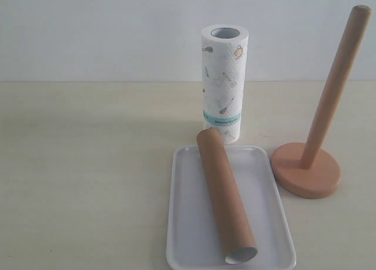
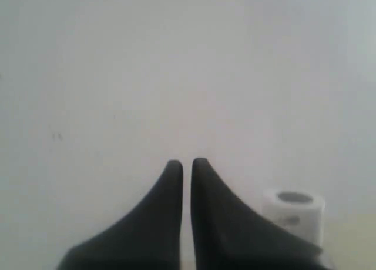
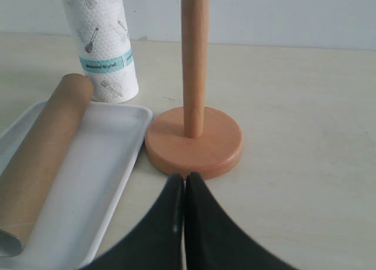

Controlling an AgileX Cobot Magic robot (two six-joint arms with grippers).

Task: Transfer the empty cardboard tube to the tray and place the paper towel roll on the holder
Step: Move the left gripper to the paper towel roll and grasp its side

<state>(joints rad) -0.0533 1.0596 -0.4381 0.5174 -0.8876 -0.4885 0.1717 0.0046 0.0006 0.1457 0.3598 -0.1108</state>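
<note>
The brown cardboard tube (image 1: pixel 225 195) lies lengthwise in the white tray (image 1: pixel 188 223), its open end toward the front. Behind the tray the paper towel roll (image 1: pixel 224 82) stands upright on the table. The wooden holder (image 1: pixel 306 167) stands right of the tray, its dowel (image 1: pixel 335 85) bare. No gripper shows in the exterior view. My right gripper (image 3: pixel 185 177) is shut and empty, just short of the holder's base (image 3: pixel 194 142), with the tube (image 3: pixel 44 146) and tray (image 3: pixel 100 164) beside it. My left gripper (image 2: pixel 186 162) is shut and empty, facing a pale wall, the roll (image 2: pixel 294 214) beyond it.
A pale wooden table (image 1: pixel 88 164) carries everything, with a plain white wall (image 1: pixel 117 35) behind it. Bare tabletop stretches left of the tray and right of the holder (image 3: pixel 305 152).
</note>
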